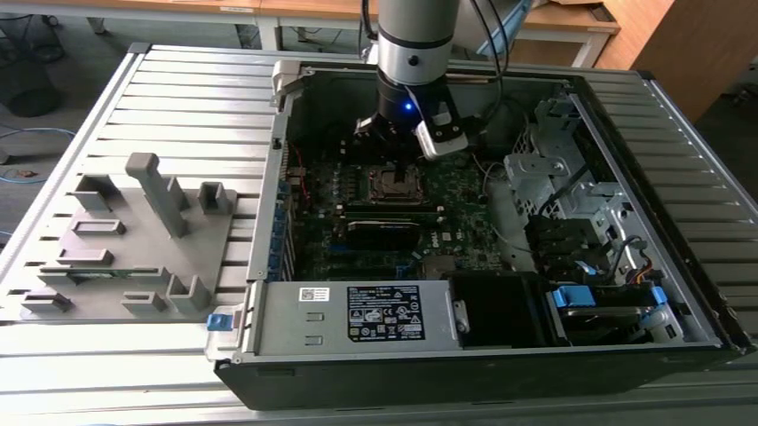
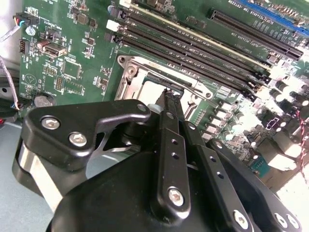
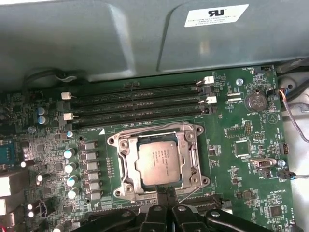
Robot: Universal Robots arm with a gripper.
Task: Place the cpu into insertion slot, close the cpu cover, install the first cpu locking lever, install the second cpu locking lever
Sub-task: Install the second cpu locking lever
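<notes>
The cpu (image 3: 158,161) lies flat in the insertion slot (image 3: 126,186), its grey metal face up. The silvery cpu cover (image 3: 194,155) is folded down around it. One thin wire locking lever (image 3: 145,131) runs along the socket side nearest the memory slots. A second lever (image 3: 191,191) angles out beside my fingertips. My gripper (image 3: 166,192) is shut, tips at the socket's edge. In the second wrist view the gripper (image 2: 170,95) touches or nearly touches the lever rod (image 2: 186,88). In the exterior view the gripper (image 1: 392,153) hangs just above the slot (image 1: 397,184).
Long black memory slots (image 3: 137,104) run beside the socket. The case's metal wall (image 3: 96,38) rises behind them. Cables and drive cages (image 1: 569,204) fill the exterior view's right of the case. A grey fixture tray (image 1: 130,240) stands outside on the exterior view's left.
</notes>
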